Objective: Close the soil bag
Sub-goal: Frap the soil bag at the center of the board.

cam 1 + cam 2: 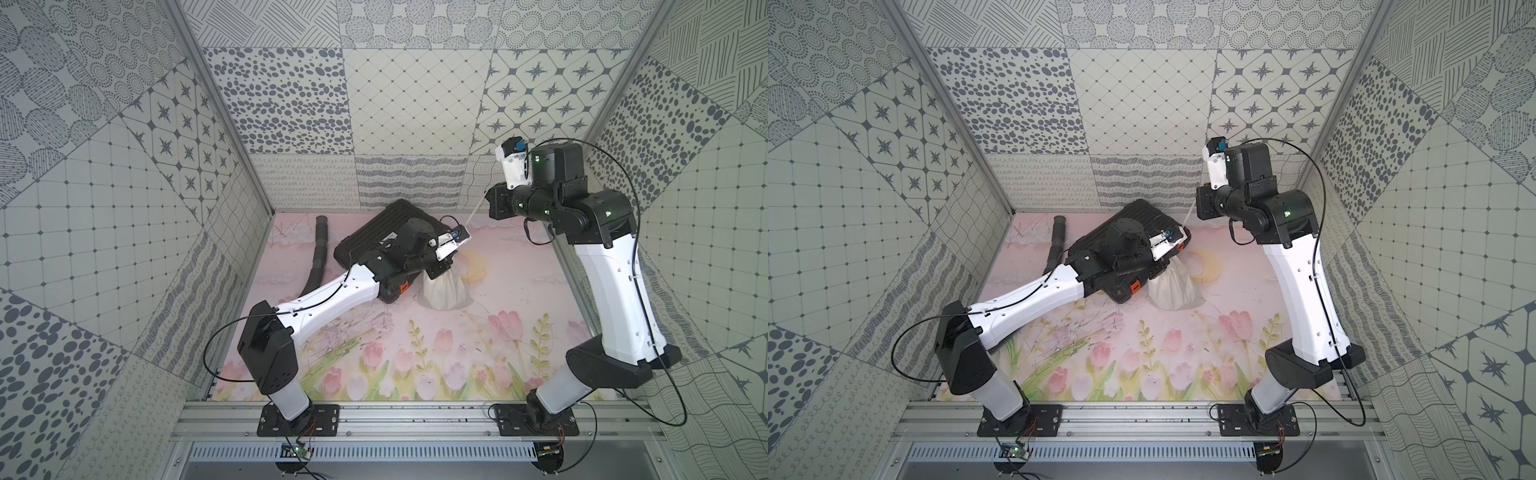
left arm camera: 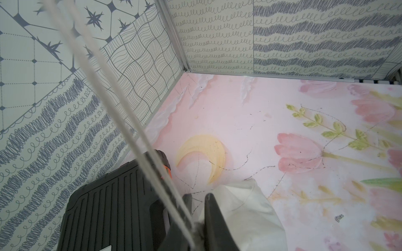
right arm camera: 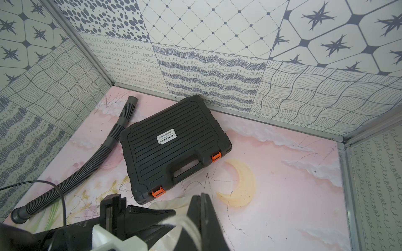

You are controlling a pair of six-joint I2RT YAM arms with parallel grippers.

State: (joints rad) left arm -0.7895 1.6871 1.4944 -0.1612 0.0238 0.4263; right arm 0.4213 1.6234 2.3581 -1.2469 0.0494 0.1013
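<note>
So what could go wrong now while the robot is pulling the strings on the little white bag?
1. The right gripper is shut on just the thin strings, which look stretched tight. They might slip out, and the bag would not close.
2. The left gripper pinches the bag's neck. If that pinch lets go, the bag could get dragged or tip over.
3. The bag sits right beside the black case, so it might snag there.

You are looking at a bench (image 1: 519, 257) whose pink painted top is showing a yellow crescent moon (image 3: 241, 184). Behind the moon and to both sides of it, grey-and-white patterned walls (image 1: 415, 104) are standing. In front of the moon, painted tulips (image 1: 505, 326) are blooming, and an aluminium rail (image 1: 415, 411) is edging the bench.
</note>
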